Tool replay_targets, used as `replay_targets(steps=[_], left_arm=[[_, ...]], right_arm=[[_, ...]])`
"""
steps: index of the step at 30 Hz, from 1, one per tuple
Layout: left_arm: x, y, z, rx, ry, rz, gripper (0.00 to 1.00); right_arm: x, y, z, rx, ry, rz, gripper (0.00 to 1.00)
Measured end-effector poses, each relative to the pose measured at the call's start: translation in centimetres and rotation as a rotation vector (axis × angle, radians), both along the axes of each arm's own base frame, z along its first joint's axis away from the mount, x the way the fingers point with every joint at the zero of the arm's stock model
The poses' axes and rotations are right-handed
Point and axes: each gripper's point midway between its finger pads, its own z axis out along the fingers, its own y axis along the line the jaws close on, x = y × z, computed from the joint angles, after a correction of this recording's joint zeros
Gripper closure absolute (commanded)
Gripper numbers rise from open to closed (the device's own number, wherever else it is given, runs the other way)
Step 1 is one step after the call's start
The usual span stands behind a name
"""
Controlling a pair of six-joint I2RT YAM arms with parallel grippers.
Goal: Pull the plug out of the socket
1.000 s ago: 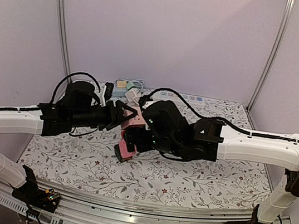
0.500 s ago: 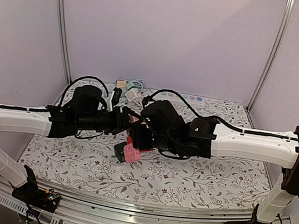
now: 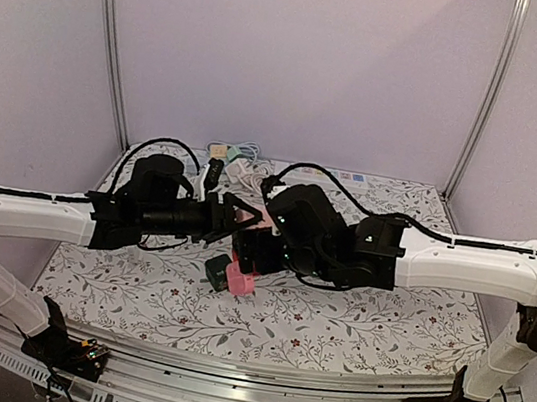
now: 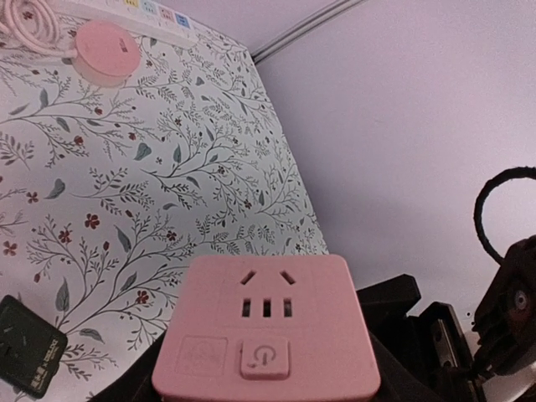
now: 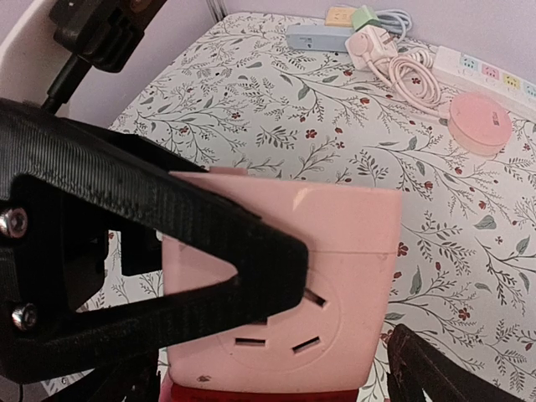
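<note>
The left gripper point(image 3: 251, 219) is clamping the pink socket point(image 4: 266, 335) between its black triangular fingers point(image 5: 167, 226). It is holding the socket up over the flowered table point(image 4: 167, 167), at the middle of the top view. In the left wrist view the socket is filling the lower centre and showing a face with slots and a power button. In the right wrist view another slotted face is turning toward the camera. The slots on both faces are showing bare.

The dark plug point(image 3: 214, 272) is lying flat on the table, just below the two grippers in the top view. It only looks next to a small pink piece point(image 3: 239, 281) from above; that piece is up in the air with the held socket. In the left wrist view the plug is sitting in the lower left corner, apart from the socket.

The right gripper point(image 3: 253, 251) is hovering at the socket from the right side of the frame. Its jaws are spread wide and gripping nothing, and one finger point(image 5: 452, 373) is standing just clear of the socket's lower right corner.

Along the top of the right wrist view a grey power strip point(image 5: 314, 38) is lying with a beige plug point(image 5: 339, 15) and a green plug point(image 5: 365, 17) at its end. Whether they are seated in it I cannot tell. Beside it a pale adaptor point(image 5: 368, 43) is trailing a coiled cable point(image 5: 410, 74). A white power strip point(image 5: 494, 77) is running off the upper right, with a round pink disc point(image 5: 479, 121) just in front of it.
</note>
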Motion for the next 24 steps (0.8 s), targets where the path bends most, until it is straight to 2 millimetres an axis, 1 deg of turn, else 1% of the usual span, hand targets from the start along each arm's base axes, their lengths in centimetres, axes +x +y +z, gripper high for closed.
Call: replay_targets(steps=[3,8,15,18,20,24], left_arm=[[0.1,-0.1,0.3,-0.012,-0.010,0.001,0.99],[0.4,0.2,0.5,-0.023,-0.022,0.013,0.99],[1.1,2.1,0.3,-0.015,-0.042,0.070,0.99],[0.9,2.9,1.0,-0.020,-0.061,0.090,0.99],[0.7,3.5,1.9,-0.037,-0.083,0.103,0.99],[0.5,4.5,3.1,-0.061,-0.116,0.135,0.99]], right_arm=[[0.0,-0.1,0.0,0.013,0.001,-0.009,0.01],[-0.3,-1.1,0.3,0.032,0.004,-0.021,0.01],[-0.1,-1.7,1.3,0.066,0.013,-0.041,0.01],[0.1,-2.5,1.8,0.096,0.025,-0.063,0.01],[0.2,-2.9,2.5,0.118,0.026,-0.076,0.01],[0.0,-3.2,3.2,0.155,0.033,-0.080,0.01]])
